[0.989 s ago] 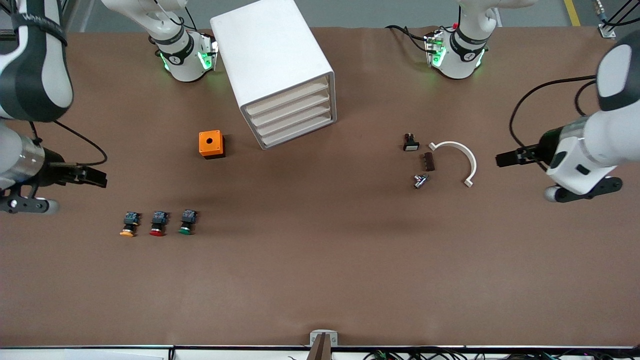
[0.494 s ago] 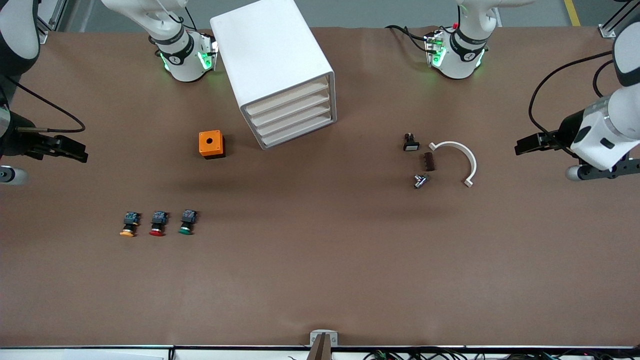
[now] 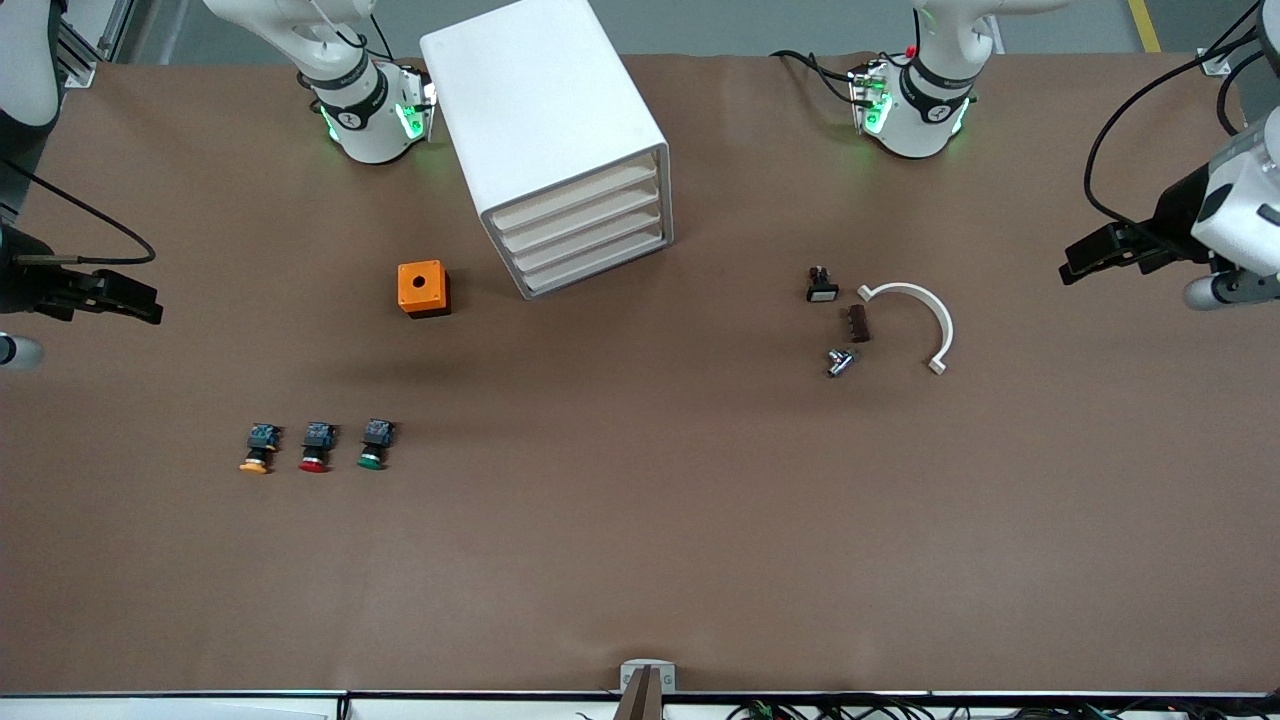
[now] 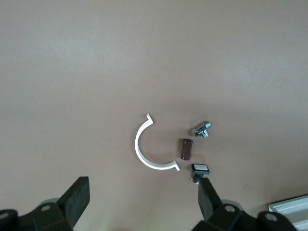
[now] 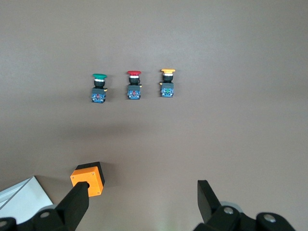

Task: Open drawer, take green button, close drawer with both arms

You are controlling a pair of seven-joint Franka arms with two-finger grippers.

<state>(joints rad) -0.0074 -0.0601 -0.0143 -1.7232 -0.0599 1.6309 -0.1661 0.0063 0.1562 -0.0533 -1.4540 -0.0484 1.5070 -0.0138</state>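
Note:
The white cabinet (image 3: 545, 120) stands between the two arm bases, with its four cream drawer fronts (image 3: 585, 228) all shut. The green-capped button (image 3: 372, 446) lies on the table in a row with two others; it also shows in the right wrist view (image 5: 98, 87). My right gripper (image 3: 140, 303) is open and empty over the table at the right arm's end, its jaws (image 5: 142, 202) wide apart. My left gripper (image 3: 1078, 264) is open and empty over the left arm's end, its jaws (image 4: 142, 202) wide apart.
A red-capped button (image 3: 316, 447) and a yellow-capped button (image 3: 259, 449) lie beside the green one. An orange box (image 3: 423, 288) sits beside the cabinet. A white arc (image 3: 915, 318), a brown piece (image 3: 858, 323), a metal part (image 3: 841, 361) and a small black switch (image 3: 822, 286) lie toward the left arm's end.
Both grippers have drawn outward toward their own ends of the table, away from the middle. Nothing on the table has moved.

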